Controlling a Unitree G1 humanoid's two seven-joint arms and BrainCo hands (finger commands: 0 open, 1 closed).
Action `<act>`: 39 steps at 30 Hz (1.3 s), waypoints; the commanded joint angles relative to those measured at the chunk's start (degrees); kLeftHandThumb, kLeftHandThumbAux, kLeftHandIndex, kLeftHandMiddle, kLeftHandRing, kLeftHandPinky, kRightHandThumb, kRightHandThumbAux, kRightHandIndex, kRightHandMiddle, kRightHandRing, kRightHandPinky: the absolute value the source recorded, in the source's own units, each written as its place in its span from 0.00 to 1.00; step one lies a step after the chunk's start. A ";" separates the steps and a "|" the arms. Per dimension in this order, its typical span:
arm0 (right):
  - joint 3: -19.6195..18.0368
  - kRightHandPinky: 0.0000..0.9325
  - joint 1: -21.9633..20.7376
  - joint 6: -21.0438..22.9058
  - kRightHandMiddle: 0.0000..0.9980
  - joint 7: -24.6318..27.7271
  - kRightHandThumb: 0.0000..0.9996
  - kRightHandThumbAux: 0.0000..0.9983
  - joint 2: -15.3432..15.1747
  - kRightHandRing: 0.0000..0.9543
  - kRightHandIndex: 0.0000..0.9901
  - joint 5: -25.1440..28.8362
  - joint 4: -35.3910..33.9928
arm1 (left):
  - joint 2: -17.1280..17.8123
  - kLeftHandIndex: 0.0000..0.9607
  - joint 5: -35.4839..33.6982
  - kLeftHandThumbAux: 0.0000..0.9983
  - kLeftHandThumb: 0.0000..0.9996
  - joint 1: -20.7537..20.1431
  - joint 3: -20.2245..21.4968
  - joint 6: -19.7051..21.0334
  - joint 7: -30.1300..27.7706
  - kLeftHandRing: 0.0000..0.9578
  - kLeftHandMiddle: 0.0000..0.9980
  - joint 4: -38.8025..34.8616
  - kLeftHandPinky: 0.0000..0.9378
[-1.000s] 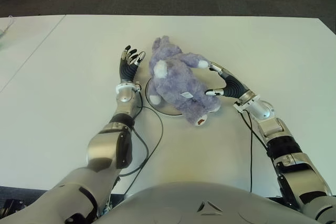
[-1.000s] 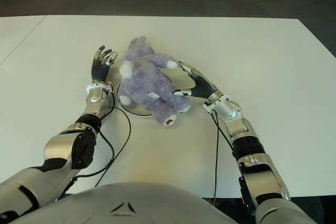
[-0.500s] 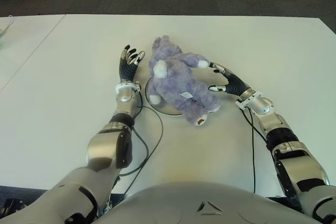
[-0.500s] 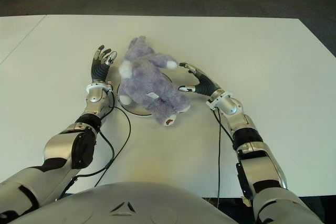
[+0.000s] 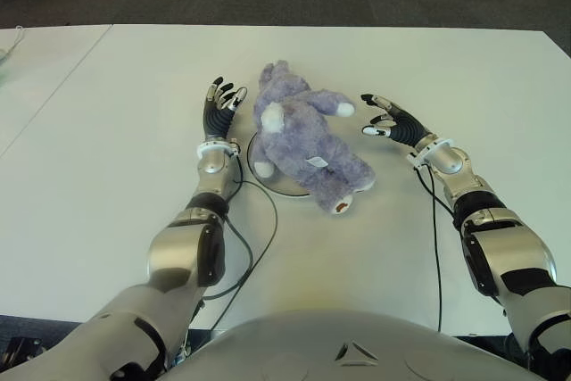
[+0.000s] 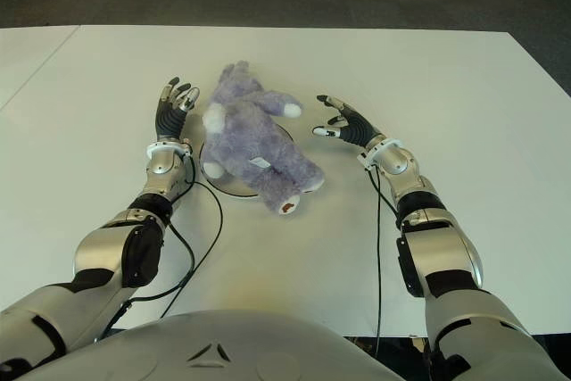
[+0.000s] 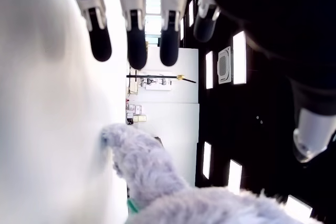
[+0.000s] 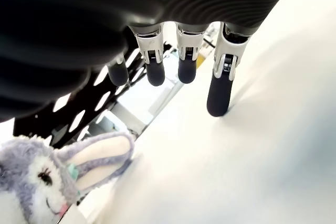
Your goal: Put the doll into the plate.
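Lilac doll point(image 5: 303, 138) lies slantwise across the plate point(image 5: 287, 186), between my hands; right hand point(image 5: 393, 120) and left hand point(image 5: 219, 106) both spread, holding nothing.

White table point(image 5: 375, 247) carries all items. A round plate point(image 5: 287, 186) lies directly on its surface near the centre. A purple plush doll point(image 5: 303, 136) lies across the plate, its lower end overhanging the rim onto the table on the robot's side. Black cables point(image 5: 259, 238) run over the tabletop beside the plate.
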 commanded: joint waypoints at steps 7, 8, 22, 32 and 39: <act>0.48 0.00 0.40 7.96 0.06 -1.61 0.00 0.49 0.50 0.02 0.07 -2.10 7.70 | -2.31 0.11 0.53 0.55 0.00 11.46 -0.59 7.46 0.73 0.22 0.20 7.80 0.22; 0.57 0.00 0.38 8.20 0.06 -1.91 0.00 0.50 0.76 0.02 0.07 -2.20 7.86 | -2.28 0.11 0.55 0.55 0.00 11.48 -0.61 7.30 0.64 0.22 0.20 7.79 0.22; 2.46 0.01 1.24 23.76 0.06 -14.96 0.00 0.62 9.82 0.03 0.07 -4.54 10.85 | -2.58 0.09 0.13 0.55 0.00 11.54 -0.31 6.82 0.00 0.20 0.18 7.66 0.19; 2.45 0.08 2.39 29.56 0.07 -24.07 0.00 0.74 13.94 0.06 0.08 -5.32 11.50 | -2.83 0.10 -0.81 0.54 0.00 11.56 0.46 6.59 -0.67 0.20 0.19 7.57 0.21; 1.98 0.11 3.05 28.85 0.07 -27.72 0.00 0.81 14.59 0.08 0.07 -5.56 11.41 | -2.82 0.11 0.46 0.53 0.00 11.48 -0.72 7.04 0.91 0.21 0.20 7.57 0.21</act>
